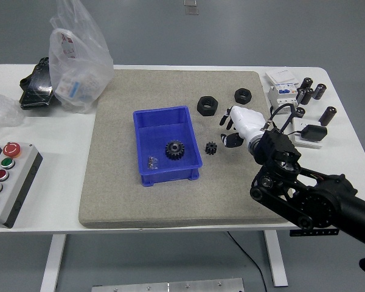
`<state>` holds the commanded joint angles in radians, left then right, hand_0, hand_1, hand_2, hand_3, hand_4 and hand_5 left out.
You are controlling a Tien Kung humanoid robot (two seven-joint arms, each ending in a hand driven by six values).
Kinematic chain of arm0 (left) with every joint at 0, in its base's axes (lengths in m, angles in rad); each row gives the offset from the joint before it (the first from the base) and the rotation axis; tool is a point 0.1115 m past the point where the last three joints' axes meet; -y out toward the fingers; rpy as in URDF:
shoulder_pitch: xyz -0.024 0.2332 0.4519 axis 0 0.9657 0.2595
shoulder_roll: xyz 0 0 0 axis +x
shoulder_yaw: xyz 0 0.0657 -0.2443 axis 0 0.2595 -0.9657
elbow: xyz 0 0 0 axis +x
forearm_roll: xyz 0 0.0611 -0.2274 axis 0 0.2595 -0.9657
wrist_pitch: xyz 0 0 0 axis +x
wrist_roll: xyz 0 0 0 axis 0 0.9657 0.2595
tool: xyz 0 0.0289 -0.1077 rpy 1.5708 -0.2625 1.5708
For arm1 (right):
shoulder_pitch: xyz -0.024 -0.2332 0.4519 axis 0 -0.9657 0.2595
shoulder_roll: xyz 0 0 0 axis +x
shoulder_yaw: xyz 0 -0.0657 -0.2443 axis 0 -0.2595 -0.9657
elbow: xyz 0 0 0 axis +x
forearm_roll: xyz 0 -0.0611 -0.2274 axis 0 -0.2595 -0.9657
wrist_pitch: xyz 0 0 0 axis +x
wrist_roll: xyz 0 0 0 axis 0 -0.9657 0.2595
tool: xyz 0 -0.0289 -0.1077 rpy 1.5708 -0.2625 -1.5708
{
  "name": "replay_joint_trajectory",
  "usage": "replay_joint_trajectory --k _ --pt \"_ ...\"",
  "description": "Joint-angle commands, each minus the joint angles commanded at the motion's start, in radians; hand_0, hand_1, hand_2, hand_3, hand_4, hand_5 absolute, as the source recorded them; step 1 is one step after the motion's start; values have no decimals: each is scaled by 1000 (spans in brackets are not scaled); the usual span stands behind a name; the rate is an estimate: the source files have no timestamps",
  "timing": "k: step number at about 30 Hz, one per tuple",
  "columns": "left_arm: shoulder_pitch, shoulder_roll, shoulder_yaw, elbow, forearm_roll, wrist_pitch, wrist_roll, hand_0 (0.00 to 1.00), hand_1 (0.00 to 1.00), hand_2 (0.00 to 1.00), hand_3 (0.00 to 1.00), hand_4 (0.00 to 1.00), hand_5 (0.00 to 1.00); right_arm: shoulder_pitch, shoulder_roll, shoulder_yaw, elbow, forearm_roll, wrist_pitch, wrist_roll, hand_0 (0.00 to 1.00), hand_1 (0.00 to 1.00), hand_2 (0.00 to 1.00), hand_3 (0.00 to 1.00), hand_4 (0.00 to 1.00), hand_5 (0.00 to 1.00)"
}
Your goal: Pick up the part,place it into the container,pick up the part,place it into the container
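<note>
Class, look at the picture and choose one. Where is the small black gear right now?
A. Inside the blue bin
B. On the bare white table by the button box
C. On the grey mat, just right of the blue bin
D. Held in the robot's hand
C. The small gear lies on the grey mat just right of the blue bin, apart from the right hand, which holds nothing.

My right arm (310, 198) comes in from the lower right corner, black and bent at the elbow, reaching up and leftward; its white hand (238, 125) hangs palm-down with dark fingers (231, 141) loosely curled, seemingly holding nothing; my left arm is out of view.
</note>
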<state>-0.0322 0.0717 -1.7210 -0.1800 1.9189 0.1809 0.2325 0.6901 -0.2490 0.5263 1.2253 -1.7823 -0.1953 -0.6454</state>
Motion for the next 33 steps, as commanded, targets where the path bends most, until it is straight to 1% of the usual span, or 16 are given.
replay_joint_trajectory --k 3,4,9,10,14,17,21,22,27,28,33 --pt "-1 0 2 0 0 0 1 692 546 539 626 540 60 19 15 -27 -9 38 40 0 199 560 661 676 619 27" --pt "-1 0 3 0 -1 -1 1 692 546 539 626 540 59 27 21 -34 -12 53 55 0 252 652 889 954 738 108" --pt "-2 1 4 0 0 -1 2 692 546 539 626 540 59 73 45 -72 -29 96 125 0 252 652 889 954 738 108" --pt "-2 1 4 0 0 -1 3 692 547 540 627 541 57 81 49 -79 -30 96 135 0 267 673 928 995 723 84" --pt "-1 2 4 0 1 -2 5 692 547 540 627 541 57 108 69 -111 -32 83 169 0 267 673 928 995 723 84" --pt "-2 2 5 0 0 -2 5 692 547 540 628 541 58 118 78 -124 -30 72 184 0 275 681 916 989 721 75" --pt "-2 2 5 0 0 -2 6 692 547 540 628 541 58 122 83 -131 -31 72 188 0 275 681 916 989 721 75" --pt "-2 2 4 0 0 -2 6 692 547 541 628 543 59 122 84 -132 -32 72 188 0 272 677 864 935 711 69" --pt "-3 3 4 0 1 -3 6 692 547 541 628 543 59 120 88 -136 -37 76 182 0 272 677 864 935 711 69" --pt "-4 3 4 0 0 -4 6 692 547 541 628 543 59 119 88 -136 -37 76 180 0 257 639 701 695 692 80" --pt "-5 2 5 0 0 -7 6 692 547 541 628 543 59 114 88 -137 -40 82 177 0 257 639 701 695 692 80"
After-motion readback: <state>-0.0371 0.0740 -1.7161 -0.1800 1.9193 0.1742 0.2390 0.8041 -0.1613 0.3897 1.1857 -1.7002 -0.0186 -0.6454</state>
